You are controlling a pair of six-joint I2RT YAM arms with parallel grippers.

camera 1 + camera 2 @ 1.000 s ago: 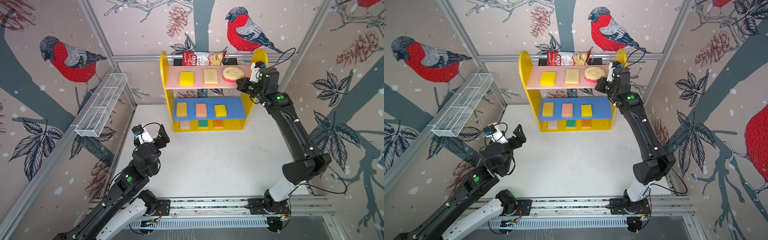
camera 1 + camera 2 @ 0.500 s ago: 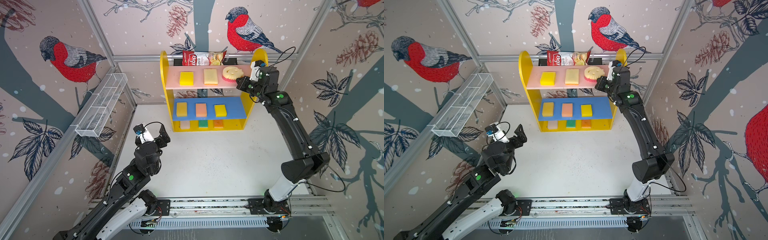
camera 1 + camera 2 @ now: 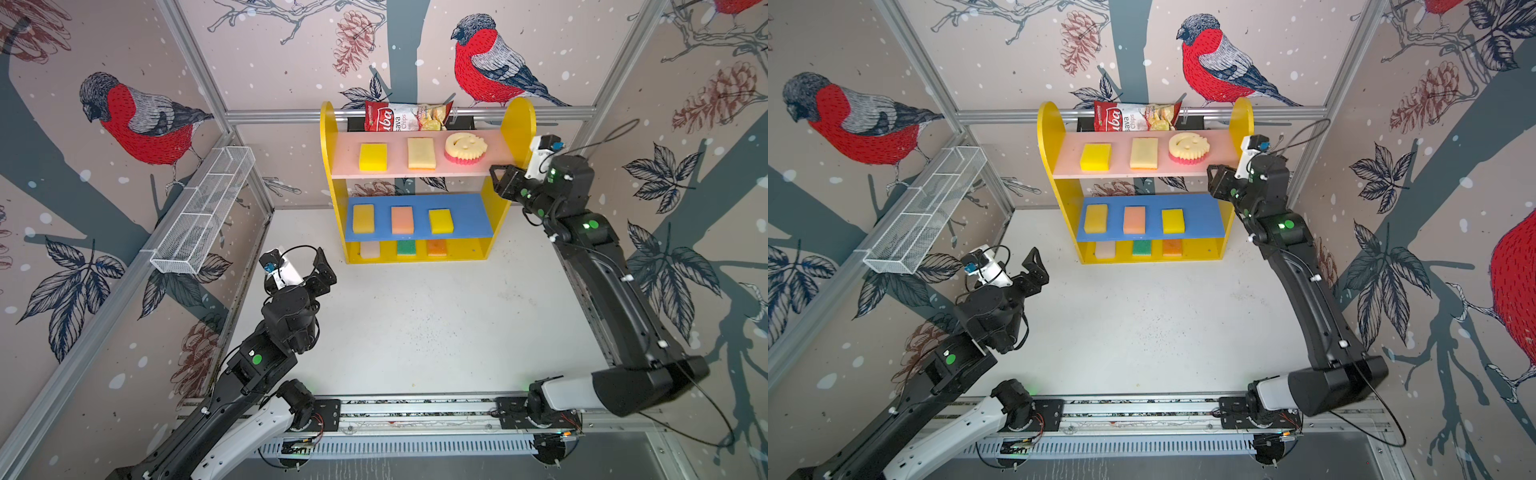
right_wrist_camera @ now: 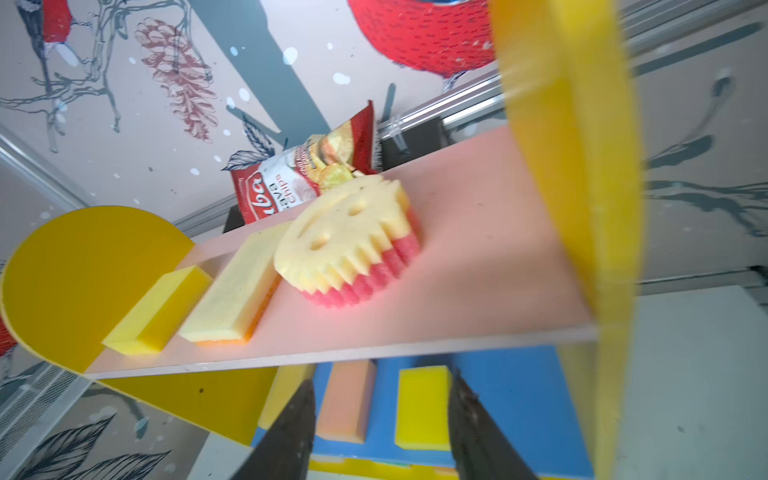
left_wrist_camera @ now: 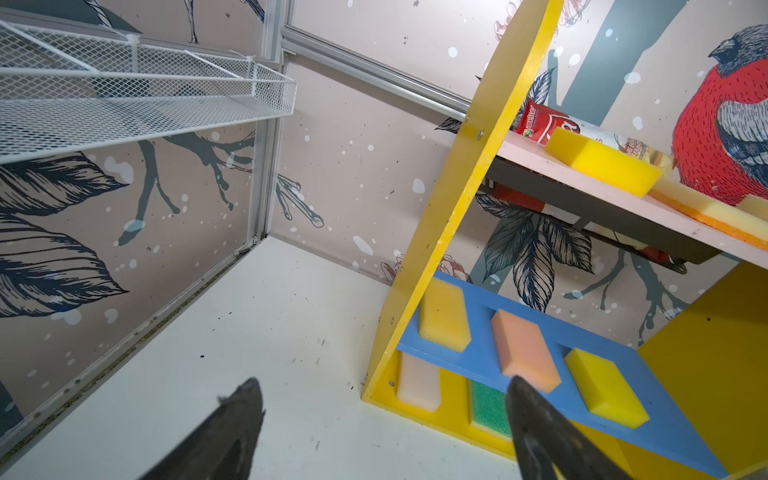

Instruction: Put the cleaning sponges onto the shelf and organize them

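The right claw stood apart beside the pink board of the shelf, where the round sponge rested, so a careless move could have jolted it off; the left claw gaped empty.

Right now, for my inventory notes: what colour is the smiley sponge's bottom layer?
The smiley sponge has a pink-red bottom layer; clearest in the right wrist view.

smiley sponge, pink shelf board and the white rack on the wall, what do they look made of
Smiley sponge: soft-looking foam, matte, cream-yellow layer over pink; fine pores show on its toothed edge. Pink board: smooth, flat panel with a faint sheen, likely painted wood or laminate; cannot tell which. White rack: thin metal wire and mesh, probably white-coated.
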